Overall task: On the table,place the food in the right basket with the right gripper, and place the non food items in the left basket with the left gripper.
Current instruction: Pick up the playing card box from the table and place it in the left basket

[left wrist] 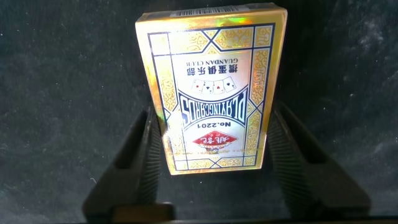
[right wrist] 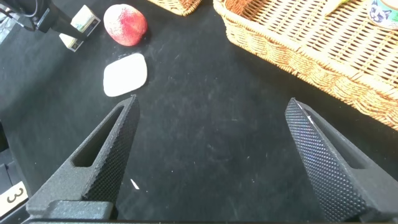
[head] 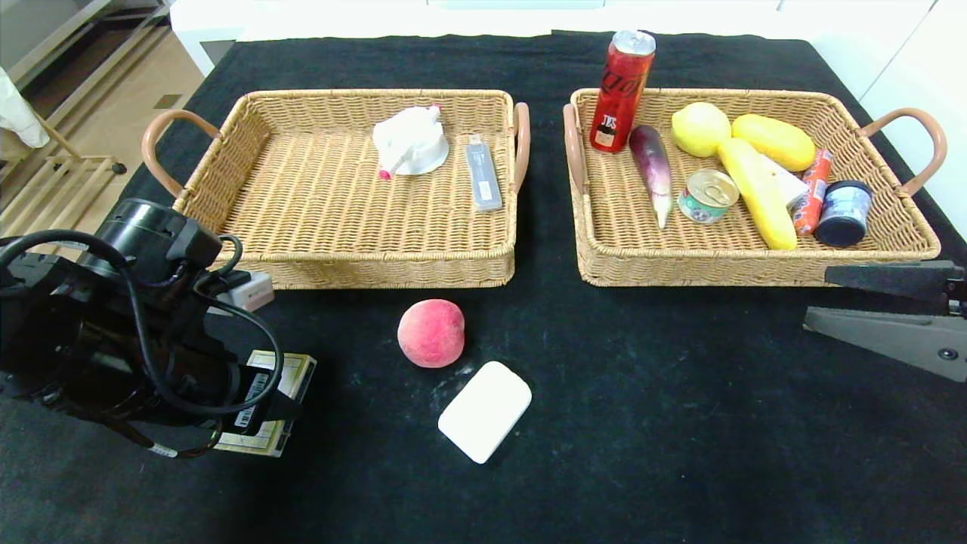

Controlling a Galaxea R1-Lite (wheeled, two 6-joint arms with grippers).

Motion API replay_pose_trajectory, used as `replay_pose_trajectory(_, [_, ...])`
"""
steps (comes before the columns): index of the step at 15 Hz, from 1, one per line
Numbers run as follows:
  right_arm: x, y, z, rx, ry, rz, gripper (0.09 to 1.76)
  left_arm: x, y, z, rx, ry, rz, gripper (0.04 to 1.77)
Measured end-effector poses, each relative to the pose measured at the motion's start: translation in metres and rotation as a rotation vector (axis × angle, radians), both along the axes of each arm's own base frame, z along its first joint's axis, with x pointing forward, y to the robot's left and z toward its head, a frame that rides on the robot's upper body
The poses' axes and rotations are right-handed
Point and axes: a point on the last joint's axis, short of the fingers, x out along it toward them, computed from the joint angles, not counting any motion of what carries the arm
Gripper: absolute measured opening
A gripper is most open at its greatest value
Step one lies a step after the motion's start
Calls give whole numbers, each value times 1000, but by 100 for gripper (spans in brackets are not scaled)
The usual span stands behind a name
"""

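Card box (left wrist: 214, 93) marked "PLAYING CARDS", "No.2201", clamped in left tool (left wrist: 211, 149); right tool (right wrist: 211, 155) spread apart, above cloth.

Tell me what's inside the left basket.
The left basket holds a white plastic item and a grey stick-shaped item. Nothing shows under either; the near wall hides a strip of the floor.

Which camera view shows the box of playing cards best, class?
The left wrist view: the playing-card box fills it, label readable, between the left gripper's fingers. The head view shows it with its middle covered by the gripper; the right wrist view only a distant scrap.
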Motion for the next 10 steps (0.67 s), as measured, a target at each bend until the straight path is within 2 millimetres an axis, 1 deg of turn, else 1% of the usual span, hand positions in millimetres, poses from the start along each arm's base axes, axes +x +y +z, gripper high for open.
replay_pose_trajectory(2, [0, 0, 0, 0, 0, 0, 171, -1, 0, 1, -3, -2, 0, 104])
replay_pose_trajectory(10, [0, 0, 0, 0, 0, 0, 171, -2, 0, 3, -9, -10, 0, 102])
